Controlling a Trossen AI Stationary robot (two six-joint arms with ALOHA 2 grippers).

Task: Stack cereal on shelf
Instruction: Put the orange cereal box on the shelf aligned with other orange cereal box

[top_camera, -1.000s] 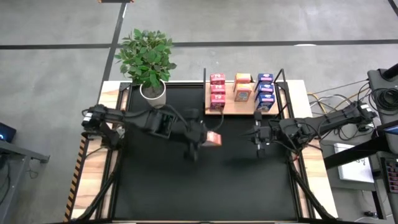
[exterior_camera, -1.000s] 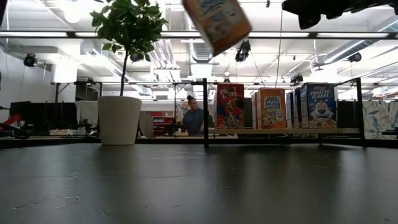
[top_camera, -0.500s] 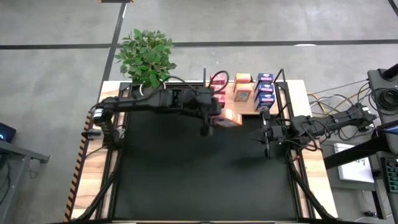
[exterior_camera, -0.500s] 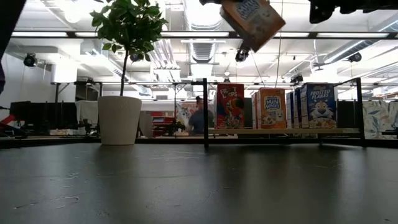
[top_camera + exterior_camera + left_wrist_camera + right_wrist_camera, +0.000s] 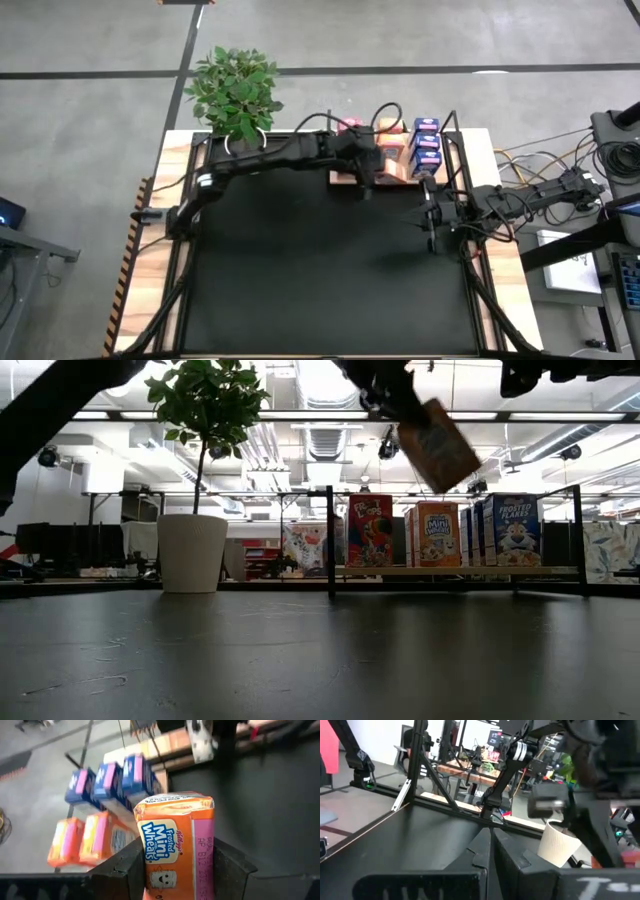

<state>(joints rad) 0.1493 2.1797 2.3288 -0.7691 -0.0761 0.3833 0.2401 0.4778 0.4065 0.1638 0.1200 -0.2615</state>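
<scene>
Left hand (image 5: 175, 865) grips one orange box (image 5: 176, 845); three blue boxes (image 5: 107, 779) on shelf (image 5: 460, 571).

We can read "Kellogg's Frosted Mini Wheats" on the orange box (image 5: 175, 845) held up close in the left wrist view. Its pink side shows "AP B12", and the rest is too small for us. In the low view, an orange box (image 5: 438, 533) on the shelf (image 5: 460, 571) says "Mini Wheats". At its 3 o'clock, a blue box (image 5: 514, 530) says "Frosted Flakes".

The high view looks straight down on the whole table (image 5: 330, 280). The low view faces level across it. Both share the shelf (image 5: 392, 176).
</scene>
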